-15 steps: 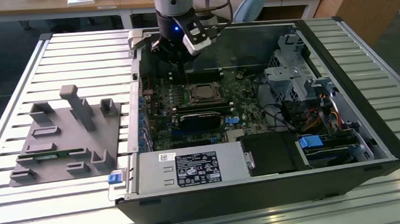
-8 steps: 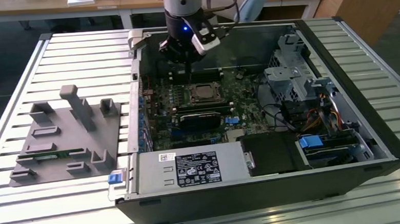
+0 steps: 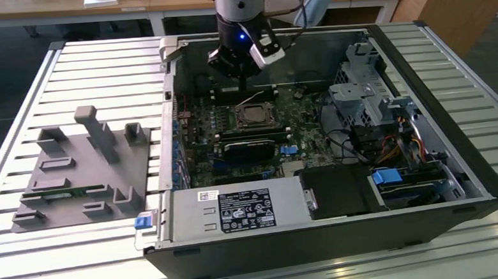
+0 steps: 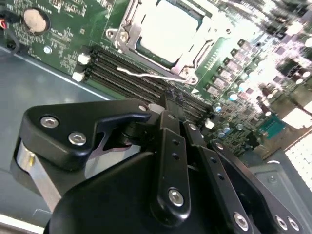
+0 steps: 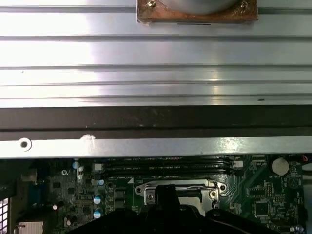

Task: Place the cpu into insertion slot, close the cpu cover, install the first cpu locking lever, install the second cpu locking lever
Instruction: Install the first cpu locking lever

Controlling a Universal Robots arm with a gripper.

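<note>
1. The hand (image 3: 244, 88) hangs inside the open computer case (image 3: 455, 160), low over the motherboard (image 3: 233, 166), just beyond the insertion slot (image 3: 255, 115) as the exterior view looks at it.
2. In the second wrist view the hand (image 4: 173, 97) has its two dark fingers (image 4: 168, 105) pressed close together with nothing between them; their tips sit above the long black memory slots (image 4: 126, 73).
3. A thin silvery locking lever (image 4: 146, 74) lies just ahead of the fingertips, slanting across those slots from the corner of the socket.
4. The cpu (image 4: 168, 27) rests in the insertion slot beyond the lever, its pale metal top showing through the cut-out.
5. The cpu cover (image 4: 127, 25) lies flat around the chip, its silvery frame down on the socket.
6. In the first wrist view the cover's edge (image 5: 180, 187) and two of its screws show just past the dark body of the hand (image 5: 165, 204), with the memory slots (image 5: 165, 167) farther out.
7. Beyond them runs the case wall (image 5: 156, 146), then the ribbed metal worktop (image 5: 156, 53).
8. On the worktop, well away from the hand towards the exterior view's left, sits a grey moulded fixture (image 3: 80, 174) with upright posts.
9. A grey power supply (image 3: 235, 212) fills the near corner of the case, well apart from the hand.
</note>
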